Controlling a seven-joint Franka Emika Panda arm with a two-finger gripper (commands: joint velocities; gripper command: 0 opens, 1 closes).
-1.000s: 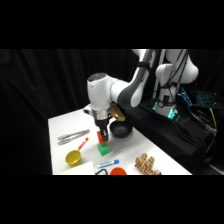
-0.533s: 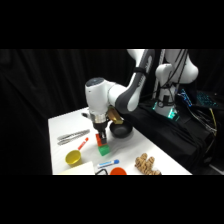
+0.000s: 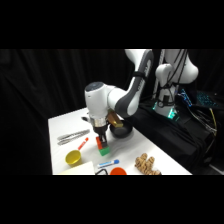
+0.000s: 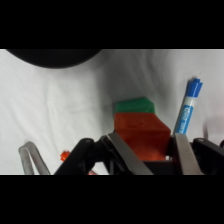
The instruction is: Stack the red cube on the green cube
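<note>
Over the green cube [image 3: 104, 150] we see the arm bent down from the upper right, its wrist vertical and the gripper [image 3: 101, 141] pointing straight at the table [image 3: 62, 125]. In the wrist view the two fingers [image 4: 186, 154] are clamped on the sides of the red cube [image 4: 141, 134], which sits on the green cube [image 4: 133, 105]. A blue marker [image 4: 188, 107] lies just beside the green cube, tongs [image 3: 73, 136] and a yellow cup [image 3: 73, 157] farther off.
</note>
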